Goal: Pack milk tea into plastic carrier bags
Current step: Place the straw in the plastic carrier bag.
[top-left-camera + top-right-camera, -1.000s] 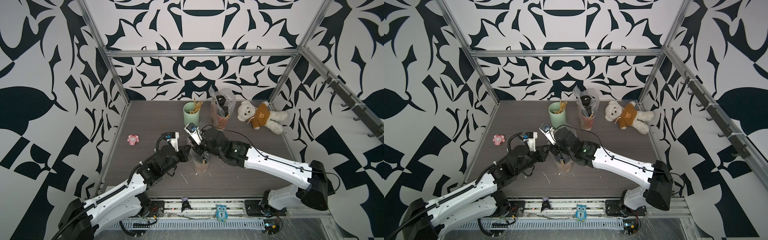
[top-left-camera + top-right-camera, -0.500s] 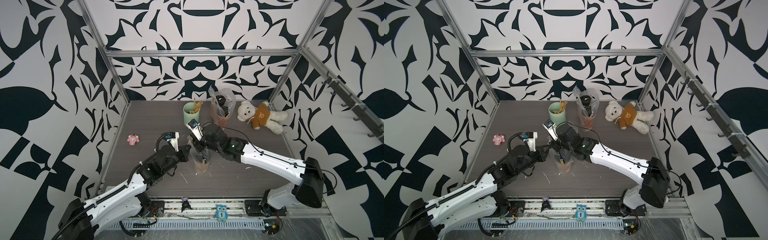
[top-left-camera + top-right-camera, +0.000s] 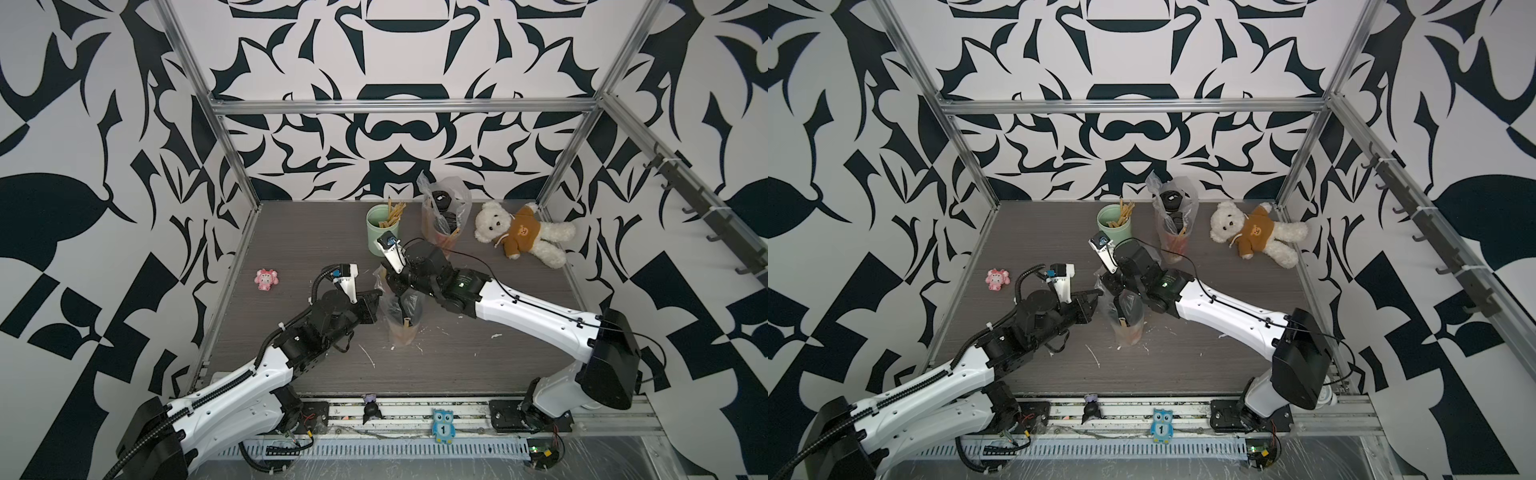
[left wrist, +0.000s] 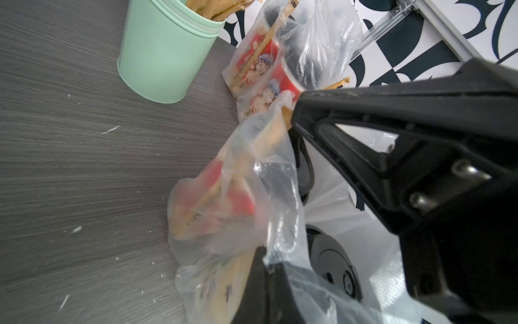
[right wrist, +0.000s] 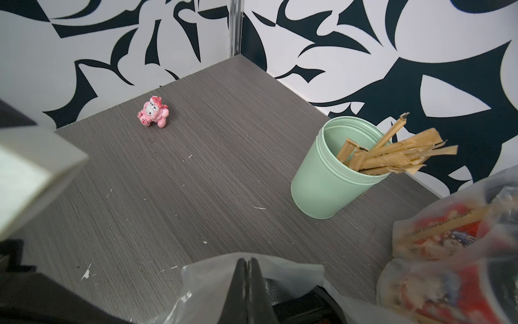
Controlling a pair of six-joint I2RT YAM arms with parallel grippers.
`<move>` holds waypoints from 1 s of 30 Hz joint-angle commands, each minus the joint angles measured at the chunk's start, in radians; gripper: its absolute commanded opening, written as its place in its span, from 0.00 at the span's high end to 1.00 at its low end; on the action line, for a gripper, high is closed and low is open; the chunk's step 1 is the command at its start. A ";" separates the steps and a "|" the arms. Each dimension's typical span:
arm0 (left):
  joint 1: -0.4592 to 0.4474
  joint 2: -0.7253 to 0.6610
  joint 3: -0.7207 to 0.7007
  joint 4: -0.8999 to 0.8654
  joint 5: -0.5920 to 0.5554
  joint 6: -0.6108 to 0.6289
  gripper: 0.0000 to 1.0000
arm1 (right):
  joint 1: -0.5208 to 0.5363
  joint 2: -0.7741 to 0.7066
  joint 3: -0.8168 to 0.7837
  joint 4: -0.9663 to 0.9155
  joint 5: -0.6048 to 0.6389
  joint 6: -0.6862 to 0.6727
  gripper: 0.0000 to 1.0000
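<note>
I have both arms on the near carrier bag (image 3: 402, 326), about the middle of the worktop (image 3: 478, 374) — left fingers (image 4: 252, 289) closed on a fold of its plastic, right fingers (image 5: 240, 283) pressed together on the film at its mouth. The milk tea cups (image 4: 224, 196) inside show red through it, black lids up. The far carrier bag (image 3: 445, 216) stands upright by the back edge with its own black-lidded cups (image 3: 441, 198), between the mint-green cup (image 3: 381, 235) of sticks and the teddy bear (image 3: 519, 232). A pink toy (image 3: 266, 279) lies near the left edge — well apart from everything.
</note>
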 commanded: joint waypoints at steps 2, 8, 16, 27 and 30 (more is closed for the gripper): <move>-0.003 -0.012 0.014 0.001 -0.009 -0.009 1.00 | -0.013 0.005 0.058 0.054 -0.008 -0.008 1.00; -0.003 -0.015 0.013 0.000 -0.011 -0.008 1.00 | -0.019 0.015 0.053 0.046 -0.002 -0.003 1.00; -0.003 -0.012 0.014 0.000 -0.009 -0.008 1.00 | -0.023 0.005 0.061 0.014 0.002 0.002 0.87; -0.003 -0.005 0.020 0.000 -0.010 -0.008 0.81 | -0.024 -0.080 0.088 -0.011 -0.057 0.021 0.61; -0.003 -0.005 0.021 0.000 -0.007 -0.006 0.72 | -0.023 -0.103 0.085 -0.006 -0.065 0.027 0.60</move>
